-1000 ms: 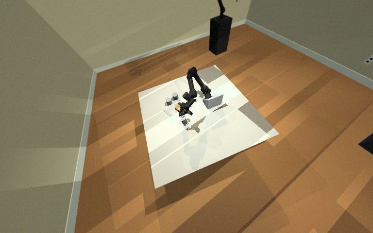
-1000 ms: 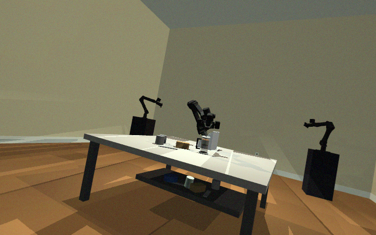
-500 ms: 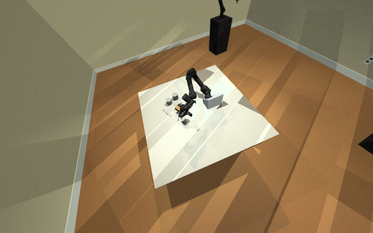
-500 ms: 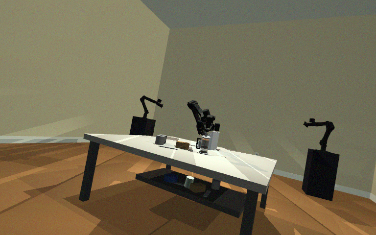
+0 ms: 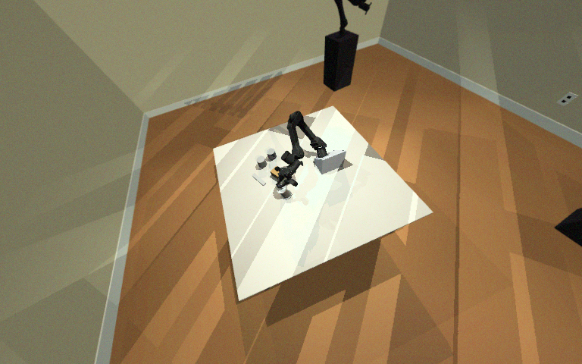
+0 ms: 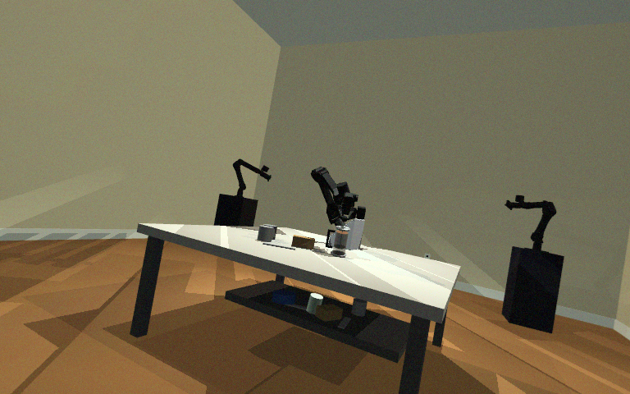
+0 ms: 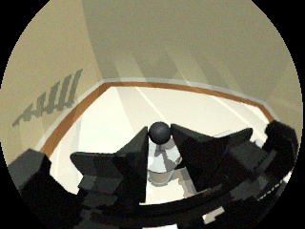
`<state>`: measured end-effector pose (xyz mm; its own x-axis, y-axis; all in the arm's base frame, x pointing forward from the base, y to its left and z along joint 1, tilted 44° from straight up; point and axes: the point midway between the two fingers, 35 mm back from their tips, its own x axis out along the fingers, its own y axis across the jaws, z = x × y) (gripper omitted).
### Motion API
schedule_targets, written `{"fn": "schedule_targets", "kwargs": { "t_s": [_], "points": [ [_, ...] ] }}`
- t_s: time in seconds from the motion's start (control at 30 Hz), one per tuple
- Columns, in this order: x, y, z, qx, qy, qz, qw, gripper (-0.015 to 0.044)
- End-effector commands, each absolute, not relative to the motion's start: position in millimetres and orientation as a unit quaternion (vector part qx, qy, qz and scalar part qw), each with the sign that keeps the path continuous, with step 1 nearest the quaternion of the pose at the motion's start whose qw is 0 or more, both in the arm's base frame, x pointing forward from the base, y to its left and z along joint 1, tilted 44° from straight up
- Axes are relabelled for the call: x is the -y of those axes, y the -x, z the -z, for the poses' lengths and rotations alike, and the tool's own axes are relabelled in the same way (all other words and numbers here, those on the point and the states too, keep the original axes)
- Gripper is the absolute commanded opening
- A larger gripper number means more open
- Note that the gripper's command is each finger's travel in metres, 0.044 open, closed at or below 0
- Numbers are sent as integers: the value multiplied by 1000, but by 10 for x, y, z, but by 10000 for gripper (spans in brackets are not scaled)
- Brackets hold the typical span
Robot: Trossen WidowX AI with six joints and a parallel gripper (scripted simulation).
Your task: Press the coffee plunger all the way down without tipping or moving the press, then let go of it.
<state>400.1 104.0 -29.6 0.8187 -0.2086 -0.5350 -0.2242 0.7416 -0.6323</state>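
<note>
The coffee press point(image 5: 284, 193) point(image 6: 340, 244) point(image 7: 164, 164) stands on the white table point(image 5: 276, 265) point(image 6: 396, 281), its clear glass body looking upright. Its round black plunger knob point(image 7: 159, 133) is between my fingertips in the wrist view, with a short piece of rod showing between the knob and the lid. My gripper point(image 7: 158, 128) is shut on the knob, above the press. In the top and exterior views the knob is too small or hidden to make out, and the exact plunger height is hard to tell.
Two grey cups point(image 5: 261, 162) point(image 5: 271, 154), an orange-brown block point(image 5: 274, 172) point(image 6: 303, 241) and a thin flat strip point(image 5: 259, 179) point(image 6: 278, 245) lie near the press. A pale upright box point(image 5: 331, 161) point(image 6: 356, 233) stands by the arm's base.
</note>
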Motion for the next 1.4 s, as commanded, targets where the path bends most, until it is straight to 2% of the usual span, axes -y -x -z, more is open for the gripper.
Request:
{"fn": "schedule_targets", "kwargs": {
  "t_s": [0.0,1.37],
  "points": [
    [-918,-3964,421,-322,370,5,871,112],
    [-938,-4008,433,-322,370,5,871,112]
  ]
}}
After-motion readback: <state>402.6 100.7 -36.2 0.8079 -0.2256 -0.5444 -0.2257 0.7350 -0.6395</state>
